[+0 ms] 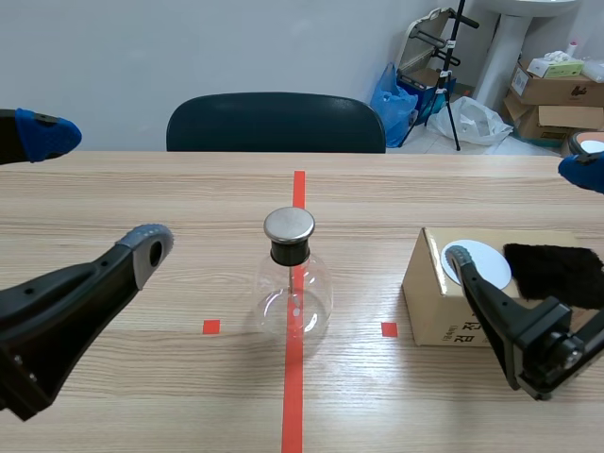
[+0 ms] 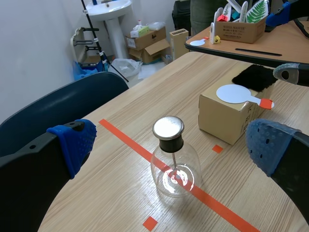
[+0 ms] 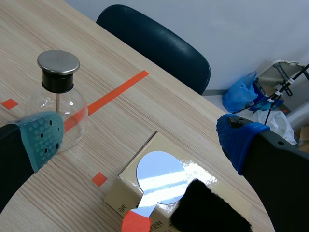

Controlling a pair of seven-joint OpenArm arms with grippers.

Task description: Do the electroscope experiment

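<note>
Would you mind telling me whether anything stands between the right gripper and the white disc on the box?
Nothing visible does. The right gripper hovers open above the white disc, which lies bare on the box, with the black cloth beside it.

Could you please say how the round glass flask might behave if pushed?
The clear round glass flask is probably fragile. Its smooth curved wall looks slippery, and its silver metal cap sitting high could make it tip.
</note>
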